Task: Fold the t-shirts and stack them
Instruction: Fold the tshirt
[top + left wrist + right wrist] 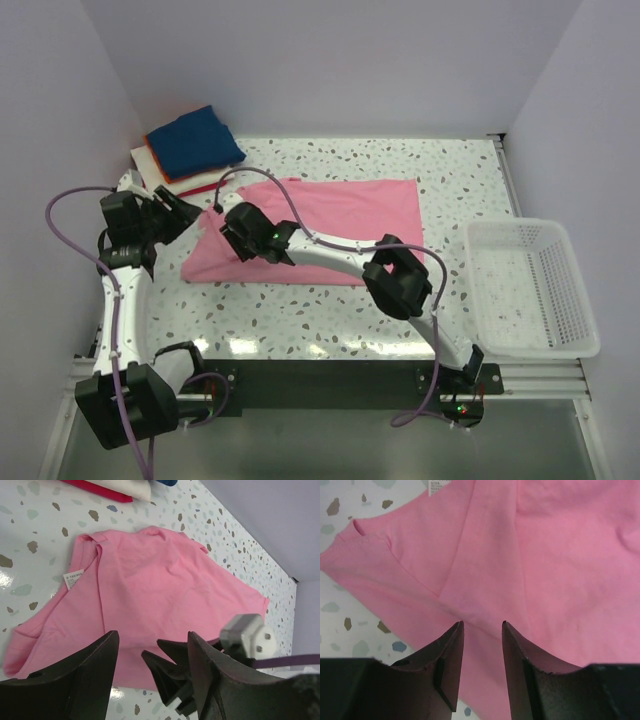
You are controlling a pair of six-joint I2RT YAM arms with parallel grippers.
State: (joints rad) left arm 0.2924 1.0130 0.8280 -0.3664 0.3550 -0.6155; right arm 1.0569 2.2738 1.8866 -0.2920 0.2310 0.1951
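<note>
The pink t-shirt [330, 225] lies partly folded on the speckled table, with its label showing in the left wrist view [150, 580]. My right gripper [224, 228] is open and empty, low over the shirt's left part [535, 555]; its jaws [481, 630] stand apart above a fold line. My left gripper [187, 213] is open and empty just left of the shirt, facing it [152, 647]. The right gripper's fingers [172, 672] show between the left gripper's jaws. A stack of folded shirts, navy [195, 138] on top with orange, white and red below, lies at the back left.
A white mesh basket [530, 330] stands at the table's right edge. A purple cable loops from the right arm over the shirt's left end. Walls close in the back and both sides. The stack's red and white edges [115, 490] show at the top of the left wrist view.
</note>
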